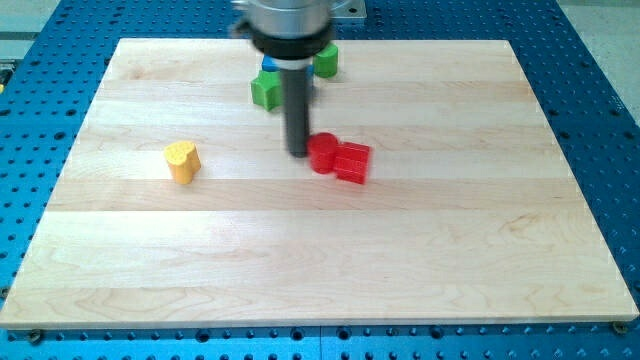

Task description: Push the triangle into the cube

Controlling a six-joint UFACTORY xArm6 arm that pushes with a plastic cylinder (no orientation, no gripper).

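Red blocks sit together mid-board: a rounded red block (323,153) touching a red cube (352,162) on its right. My tip (298,152) has no jaws and holds nothing, moving just left of the rounded block.

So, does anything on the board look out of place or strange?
Nothing stands out. My tip touches the left side of two red blocks pressed together; the yellow block and green blocks stand undisturbed.
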